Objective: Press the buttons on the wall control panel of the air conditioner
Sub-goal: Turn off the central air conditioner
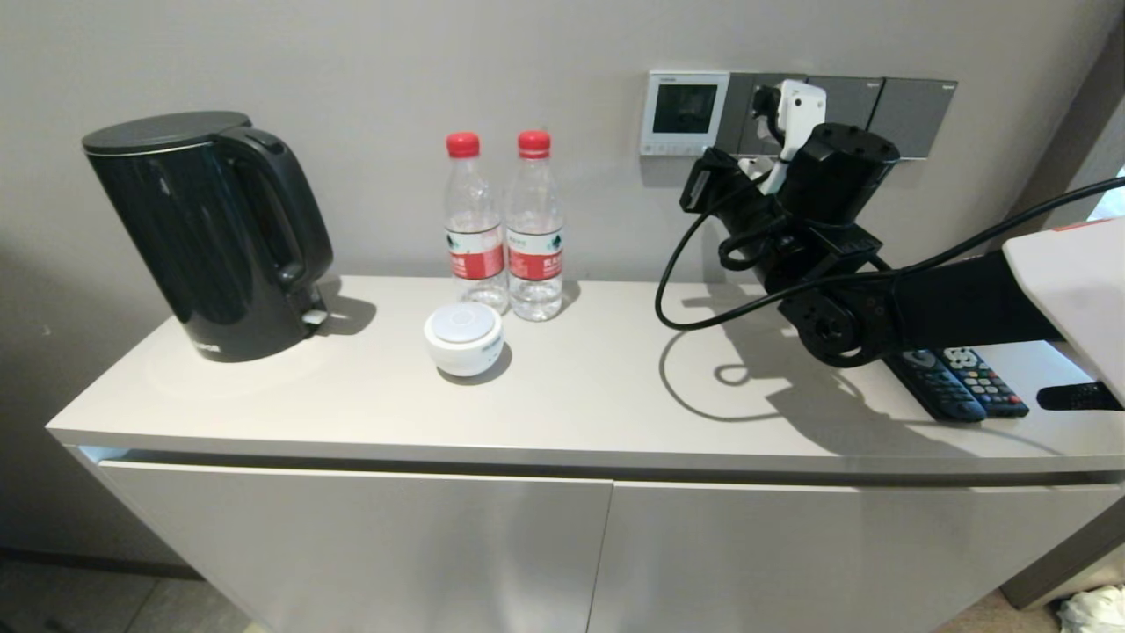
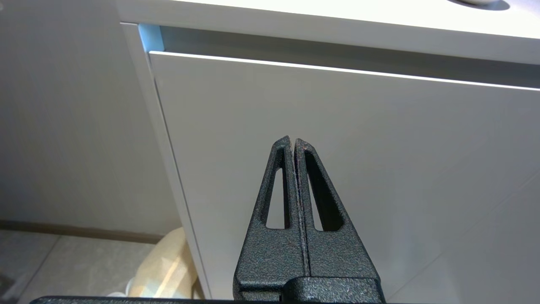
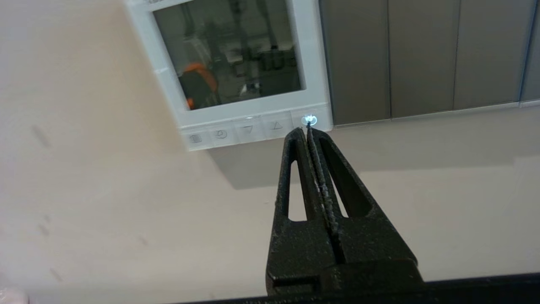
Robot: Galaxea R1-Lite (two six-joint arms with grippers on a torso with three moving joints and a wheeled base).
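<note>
The air conditioner's wall control panel (image 1: 684, 112) is a white-framed thermostat on the wall, and its screen looks dark. The buttons (image 3: 249, 128) run in a row along its lower edge. The end key (image 3: 309, 120), by the dark switch plates, glows pale blue. My right gripper (image 3: 304, 130) is shut and empty, its tips right at that glowing key; I cannot tell whether they touch. In the head view it (image 1: 714, 163) is raised to the panel's lower right corner. My left gripper (image 2: 292, 139) is shut and empty, low in front of the cabinet door.
Dark grey switch plates (image 1: 879, 110) sit right of the panel. On the counter stand a black kettle (image 1: 206, 233), two water bottles (image 1: 505, 229), a white round gadget (image 1: 463, 338) and remotes (image 1: 958, 382). A black cable (image 1: 668, 290) hangs from the arm.
</note>
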